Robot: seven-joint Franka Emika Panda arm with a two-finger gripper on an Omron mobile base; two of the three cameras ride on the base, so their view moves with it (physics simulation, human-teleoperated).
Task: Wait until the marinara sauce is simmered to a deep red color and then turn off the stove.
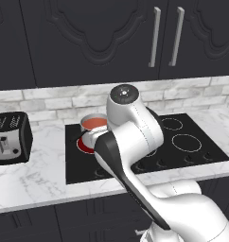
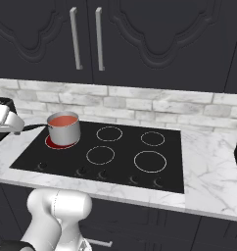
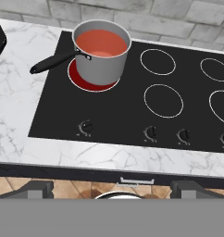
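— Stove first: where is it and how does it look?
— It is a flat black glass cooktop [image 2: 125, 147] set into the white marble counter [image 2: 208, 171], under dark cabinet doors with long metal handles [image 2: 76, 39]. White ring outlines mark the burners, and a row of small dark knobs [image 3: 151, 133] runs along its front edge. The back-left burner [image 3: 79, 79] glows red.
— And the white robot arm?
— The arm [image 1: 135, 156] rises in front of the cooktop in the left base view and covers part of it there.
— What sits beside the cooktop?
— A black-and-silver toaster [image 1: 10, 137] stands on the counter to the left, apart from the glass.
— Where is the sauce?
— A small steel saucepan [image 3: 102, 58] stands on the glowing burner, its black handle [image 3: 53, 62] pointing left over the counter. Inside it the marinara sauce [image 3: 101, 43] is a smooth, opaque orange-red surface, filling the pan's width.
— And the gripper?
— The hand view looks down at the cooktop from in front of the counter; the two dark fingertips [image 3: 33, 189] sit far apart at opposite sides of its bottom edge, spread wide and holding nothing.
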